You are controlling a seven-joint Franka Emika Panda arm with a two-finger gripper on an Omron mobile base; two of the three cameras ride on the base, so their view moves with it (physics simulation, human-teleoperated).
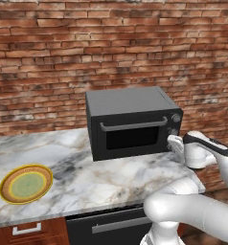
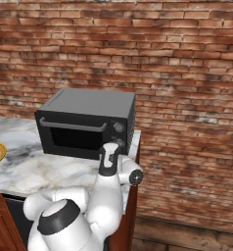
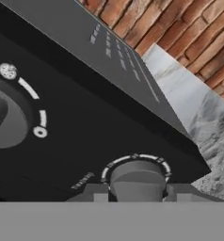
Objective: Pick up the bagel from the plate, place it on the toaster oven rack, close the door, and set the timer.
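Hand view has our gripper (image 3: pixel 136 192) pinched on the lower timer knob (image 3: pixel 136 176), ready to twist; door (image 1: pixel 131 135) shut, plate (image 1: pixel 26 184) bare, so bagel's presumably inside.

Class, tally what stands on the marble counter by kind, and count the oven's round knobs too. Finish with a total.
Toaster oven: 1
Plate: 1
Round knobs on the oven's front: 3
Total: 5

The round flat plate (image 1: pixel 26 184) lies on the marbled stone counter (image 1: pixel 101 174), well left of the boxy black toaster oven (image 1: pixel 130 122), which stands before the brick wall (image 1: pixel 111 43).
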